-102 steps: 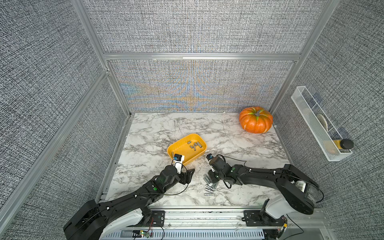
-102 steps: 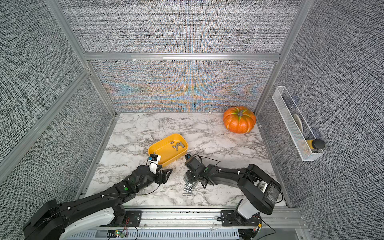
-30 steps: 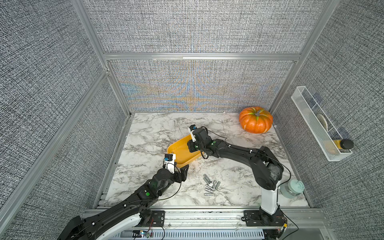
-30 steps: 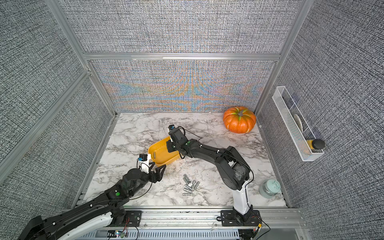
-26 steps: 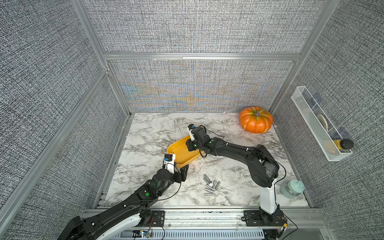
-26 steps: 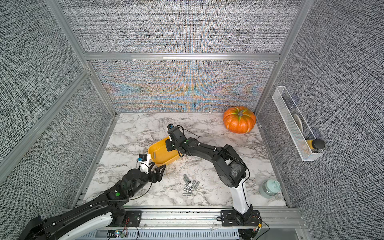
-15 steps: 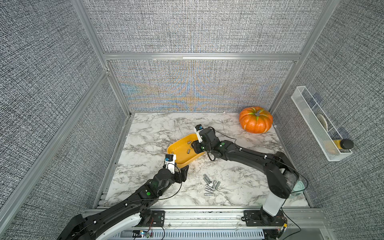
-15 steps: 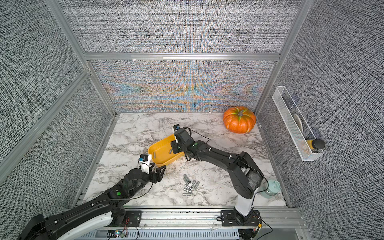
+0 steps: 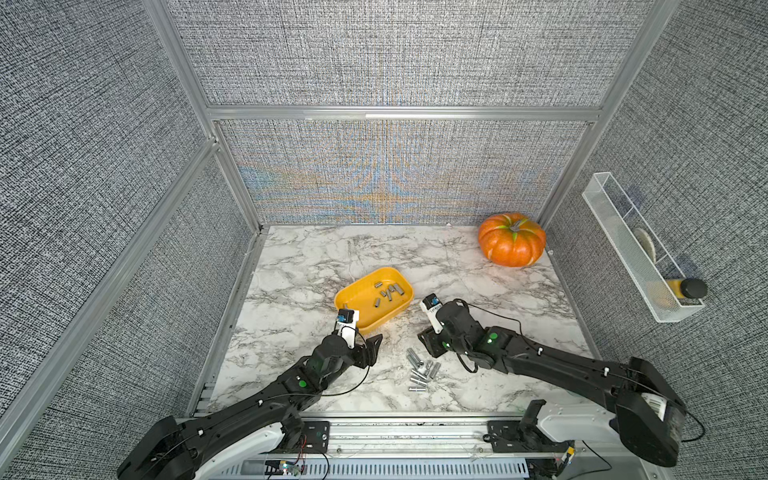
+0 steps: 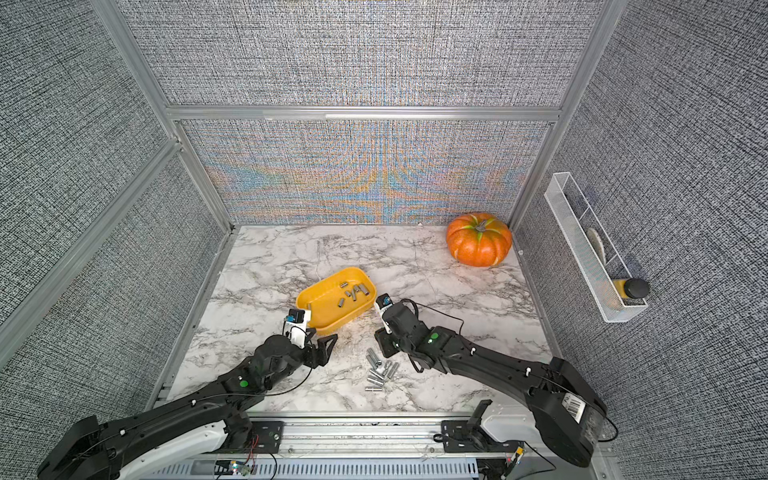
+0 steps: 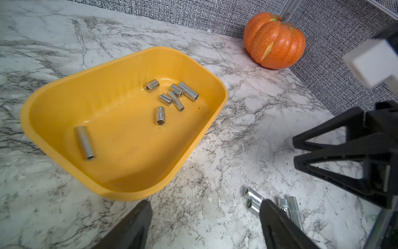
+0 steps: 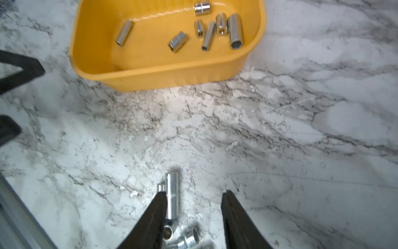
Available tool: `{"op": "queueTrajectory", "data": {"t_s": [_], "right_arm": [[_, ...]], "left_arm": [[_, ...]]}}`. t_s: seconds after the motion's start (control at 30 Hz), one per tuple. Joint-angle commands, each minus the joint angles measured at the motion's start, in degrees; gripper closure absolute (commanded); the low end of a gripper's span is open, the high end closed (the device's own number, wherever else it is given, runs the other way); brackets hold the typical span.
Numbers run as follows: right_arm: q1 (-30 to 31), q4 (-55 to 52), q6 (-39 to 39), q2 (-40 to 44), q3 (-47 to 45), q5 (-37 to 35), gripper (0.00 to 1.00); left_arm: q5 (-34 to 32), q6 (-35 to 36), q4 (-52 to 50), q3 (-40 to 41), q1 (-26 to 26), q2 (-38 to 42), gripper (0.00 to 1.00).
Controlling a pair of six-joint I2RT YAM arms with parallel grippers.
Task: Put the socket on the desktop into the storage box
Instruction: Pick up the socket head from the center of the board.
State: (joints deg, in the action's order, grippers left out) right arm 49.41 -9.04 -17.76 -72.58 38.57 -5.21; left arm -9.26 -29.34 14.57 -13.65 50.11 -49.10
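**A:** Right gripper [image 12: 193, 193], how are the jaws standing?

**B:** Partway open, and gripping nothing. It is hanging low over the loose sockets [image 12: 172, 194] on the desktop [image 12: 280, 129]. One long socket is lying along the inner face of one finger, just beside it. I cannot tell whether they are touching. More are lying further back under the gripper, blurred.

**A:** Storage box?

**B:** The storage box [image 12: 172, 75] is sitting straight ahead of those fingertips, well apart, with bare marble showing between. Seven boxed sockets [image 12: 215, 28] are lying flat inside it, most of them clustering toward one end.

**A:** Left gripper [image 11: 205, 202]?

**B:** Its jaws are spreading wide and holding nothing. The box's near wall is sitting just ahead of its fingertips. The loose sockets are lying beside one finger, partly hidden behind it. In both top views they are lying between the two grippers, nearer the right one.

**A:** Anything else?

**B:** An orange pumpkin [image 9: 511, 241] is resting far beyond both grippers, in the desktop's back corner.
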Motion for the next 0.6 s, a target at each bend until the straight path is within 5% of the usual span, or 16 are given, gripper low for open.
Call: {"op": "queueTrajectory", "data": {"t_s": [0.0,0.3,0.57], "right_arm": [[0.1,7.1,-0.3,-0.9,-3.3,4.9,0.53],[2.5,9.0,-0.4,-8.1,-1.0,4.8,0.54],[4.1,7.7,0.2,-12.9,1.6,3.4,0.65]], "left_arm": [[0.9,0.8,2.1,-0.6,0.0,-1.0,0.17],[1.9,1.1,2.3,-1.1,0.0,-2.4,0.17],[2.0,1.2,2.4,-1.2,0.0,-3.0,0.17]]}}
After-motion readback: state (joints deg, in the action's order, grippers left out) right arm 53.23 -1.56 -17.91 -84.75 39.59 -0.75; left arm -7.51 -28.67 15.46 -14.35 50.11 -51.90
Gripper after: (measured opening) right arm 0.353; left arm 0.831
